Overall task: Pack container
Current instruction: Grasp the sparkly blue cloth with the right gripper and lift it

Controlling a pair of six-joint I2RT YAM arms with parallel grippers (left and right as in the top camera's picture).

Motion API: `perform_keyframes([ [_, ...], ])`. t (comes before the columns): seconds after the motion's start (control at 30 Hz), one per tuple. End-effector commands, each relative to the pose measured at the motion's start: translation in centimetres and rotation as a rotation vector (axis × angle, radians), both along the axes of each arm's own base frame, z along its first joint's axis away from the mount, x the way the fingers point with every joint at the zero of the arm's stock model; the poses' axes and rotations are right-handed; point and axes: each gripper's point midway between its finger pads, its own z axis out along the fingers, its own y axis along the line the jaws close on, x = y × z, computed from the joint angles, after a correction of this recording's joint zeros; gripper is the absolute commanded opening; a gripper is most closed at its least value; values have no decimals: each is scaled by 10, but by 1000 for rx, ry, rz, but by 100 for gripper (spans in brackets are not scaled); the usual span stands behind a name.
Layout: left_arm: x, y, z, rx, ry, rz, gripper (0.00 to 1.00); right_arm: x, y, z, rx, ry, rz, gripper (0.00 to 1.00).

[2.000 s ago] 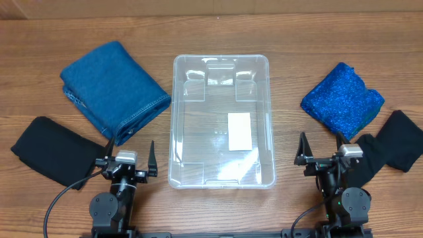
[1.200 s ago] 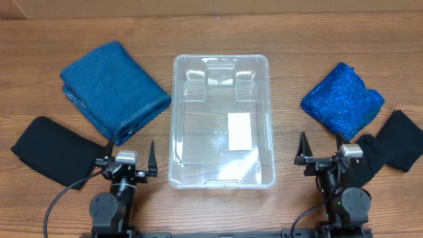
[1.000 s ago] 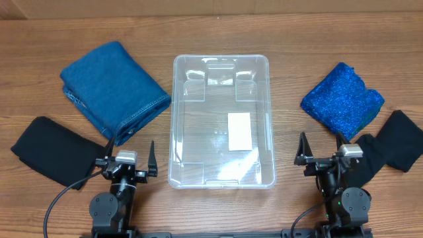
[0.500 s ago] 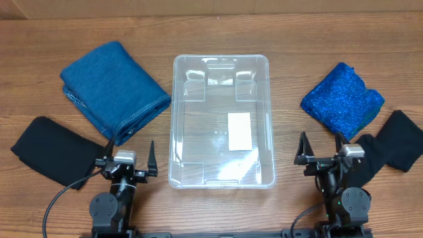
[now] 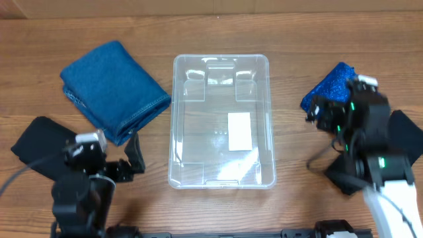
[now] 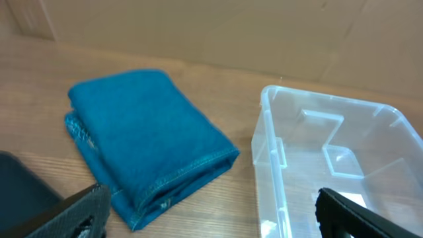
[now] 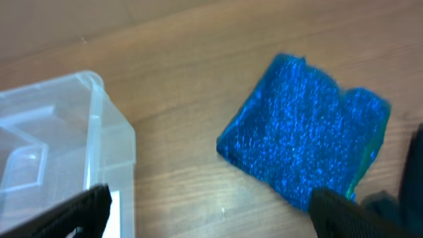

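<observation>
The left gripper (image 6: 211, 197), jaws spread wide, hangs at 8 o'clock from the clear container (image 5: 205, 132). The right gripper (image 7: 210, 193), jaws also wide apart, hovers at its 3 o'clock, over a sparkly blue cloth (image 7: 307, 145). The container sits mid-table (image 5: 297, 39), with a white label (image 5: 238, 130) on its base. A folded blue towel (image 5: 112, 89) lies at 10 o'clock. A left black cloth (image 5: 33, 142) lies far out at 9 o'clock and a right black cloth (image 5: 406, 132) at 3.

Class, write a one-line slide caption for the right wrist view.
Open right gripper hovers above a glittery blue cloth lying on the wooden table, apart from the clear container.
</observation>
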Motion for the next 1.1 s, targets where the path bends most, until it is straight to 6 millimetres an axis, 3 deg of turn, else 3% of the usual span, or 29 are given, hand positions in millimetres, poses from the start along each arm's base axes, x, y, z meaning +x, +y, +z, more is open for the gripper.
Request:
perform_keyframes([
  [0.0, 11, 4, 14, 15, 120, 18, 100, 21, 9, 0, 3, 180, 55, 100],
  [0.1, 18, 4, 18, 16, 239, 18, 100, 32, -12, 2, -15, 263, 28, 100],
  [0.23, 24, 4, 32, 17, 284, 18, 100, 32, -88, 2, 253, 205, -60, 100],
  [0.3, 25, 4, 33, 17, 281, 18, 100, 26, -130, -27, 348, 259, -158, 100],
  [0.4, 25, 4, 33, 17, 281, 18, 100, 29, -164, -78, 411, 353, -228, 100],
  [0.57, 25, 4, 33, 17, 283, 18, 100, 41, -175, -143, 473, 459, -245, 100],
  [0.67, 25, 4, 33, 17, 283, 18, 100, 46, -179, -167, 488, 482, -253, 100],
  [0.87, 25, 4, 33, 17, 283, 18, 100, 32, -174, -226, 545, 631, -288, 100],
  [0.93, 25, 4, 33, 17, 283, 18, 100, 31, -168, -238, 578, 654, -277, 100],
  [1.03, 25, 4, 33, 17, 283, 18, 100, 45, -144, -235, 675, 609, -198, 100],
  [1.07, 25, 4, 33, 17, 283, 18, 100, 49, -135, -233, 698, 600, -171, 93],
])
